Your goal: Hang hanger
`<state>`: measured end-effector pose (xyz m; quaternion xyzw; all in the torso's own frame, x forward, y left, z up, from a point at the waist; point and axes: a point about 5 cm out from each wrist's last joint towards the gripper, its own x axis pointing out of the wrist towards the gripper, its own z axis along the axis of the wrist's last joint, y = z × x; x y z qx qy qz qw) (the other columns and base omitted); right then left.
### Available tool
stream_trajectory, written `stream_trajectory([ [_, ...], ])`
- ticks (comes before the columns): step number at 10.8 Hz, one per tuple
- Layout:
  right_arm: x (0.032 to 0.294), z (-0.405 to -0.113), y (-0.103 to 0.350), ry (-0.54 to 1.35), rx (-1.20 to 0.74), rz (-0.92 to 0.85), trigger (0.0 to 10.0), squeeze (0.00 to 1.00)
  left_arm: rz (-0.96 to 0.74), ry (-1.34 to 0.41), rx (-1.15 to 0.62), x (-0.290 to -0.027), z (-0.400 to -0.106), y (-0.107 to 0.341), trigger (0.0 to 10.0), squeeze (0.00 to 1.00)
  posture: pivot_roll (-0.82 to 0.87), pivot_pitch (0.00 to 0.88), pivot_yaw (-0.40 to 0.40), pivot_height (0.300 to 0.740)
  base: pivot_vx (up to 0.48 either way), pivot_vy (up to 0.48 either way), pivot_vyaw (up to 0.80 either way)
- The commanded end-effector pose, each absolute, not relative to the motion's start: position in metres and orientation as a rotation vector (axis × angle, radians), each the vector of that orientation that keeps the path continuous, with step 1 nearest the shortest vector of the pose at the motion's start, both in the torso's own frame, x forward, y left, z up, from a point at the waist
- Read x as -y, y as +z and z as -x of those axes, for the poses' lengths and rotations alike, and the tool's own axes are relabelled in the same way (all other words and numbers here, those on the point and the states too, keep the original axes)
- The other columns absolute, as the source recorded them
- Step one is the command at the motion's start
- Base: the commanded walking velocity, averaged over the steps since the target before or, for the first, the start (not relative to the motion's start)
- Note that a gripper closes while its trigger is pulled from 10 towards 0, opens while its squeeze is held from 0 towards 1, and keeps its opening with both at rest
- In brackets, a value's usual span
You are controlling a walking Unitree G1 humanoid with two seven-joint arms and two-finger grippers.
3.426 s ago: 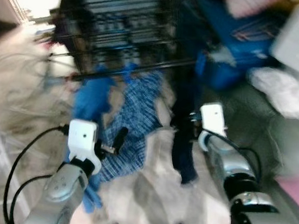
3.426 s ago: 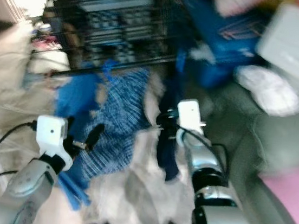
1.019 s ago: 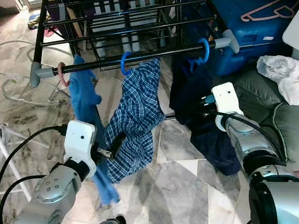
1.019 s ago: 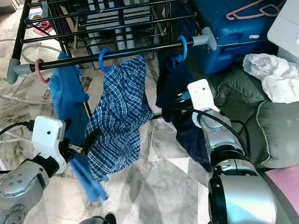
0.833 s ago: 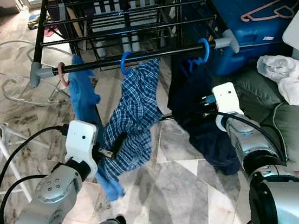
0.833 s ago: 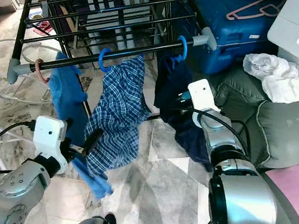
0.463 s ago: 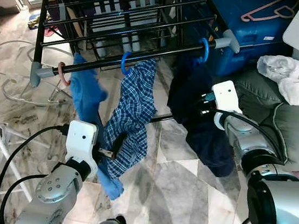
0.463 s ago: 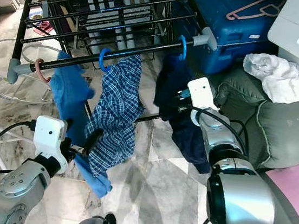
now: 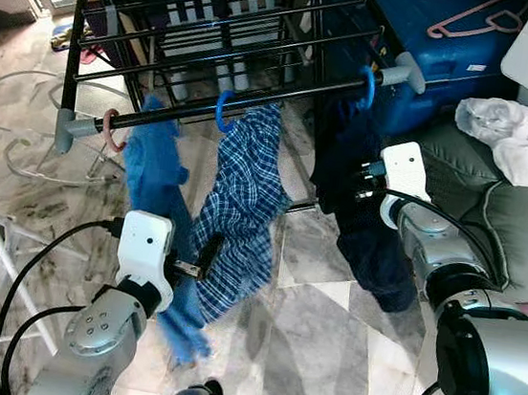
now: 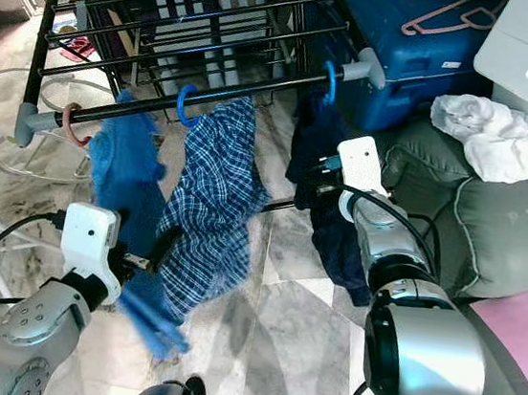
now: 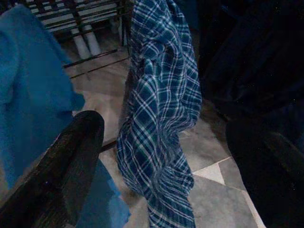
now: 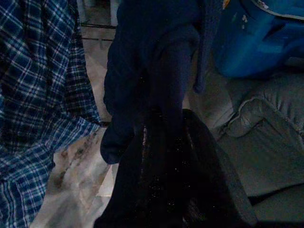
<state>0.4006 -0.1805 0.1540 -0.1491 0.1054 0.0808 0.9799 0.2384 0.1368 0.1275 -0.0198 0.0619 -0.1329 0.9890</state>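
just beside the navy garment on its blue hanger, right tool, grip unclear

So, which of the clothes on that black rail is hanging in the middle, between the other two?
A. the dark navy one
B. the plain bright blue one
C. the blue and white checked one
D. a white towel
C: the checked garment hangs from a blue hook on the rail, with the bright blue garment on one side of it and the dark navy garment on the other.
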Motion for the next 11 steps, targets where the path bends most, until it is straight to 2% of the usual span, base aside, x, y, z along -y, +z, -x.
stream_trajectory([
  [1, 0.174, -0.407, 0.172, 0.172, -0.133, 0.288, 0.4, 0.00, 0.021, -0.248, -0.129, -0.140, -0.239, 0.125, 10.0, 0.00, 0.00, 0.126, 0.143, 0.740, 0.000, 0.000, 0.00],
  [2, 0.173, -0.408, 0.181, 0.181, -0.078, 0.303, 10.0, 0.00, 0.030, -0.232, -0.097, -0.139, -0.242, 0.128, 10.0, 0.00, -0.02, 0.115, 0.140, 0.740, 0.000, 0.000, 0.00],
  [6, 0.183, -0.396, 0.178, 0.224, 0.051, 0.294, 10.0, 0.00, 0.006, -0.176, -0.079, -0.132, -0.258, 0.123, 10.0, 0.00, -0.10, 0.079, 0.146, 0.740, 0.000, 0.000, 0.00],
  [9, 0.191, -0.374, 0.151, 0.282, 0.021, 0.304, 10.0, 0.00, 0.000, -0.169, -0.062, -0.128, -0.268, 0.120, 10.0, 0.00, -0.15, 0.059, 0.145, 0.740, 0.000, 0.000, 0.00],
  [11, 0.197, -0.347, 0.123, 0.282, -0.041, 0.273, 10.0, 0.00, 0.004, -0.159, -0.057, -0.125, -0.272, 0.117, 10.0, 0.00, -0.17, 0.045, 0.146, 0.740, 0.000, 0.000, 0.00],
])
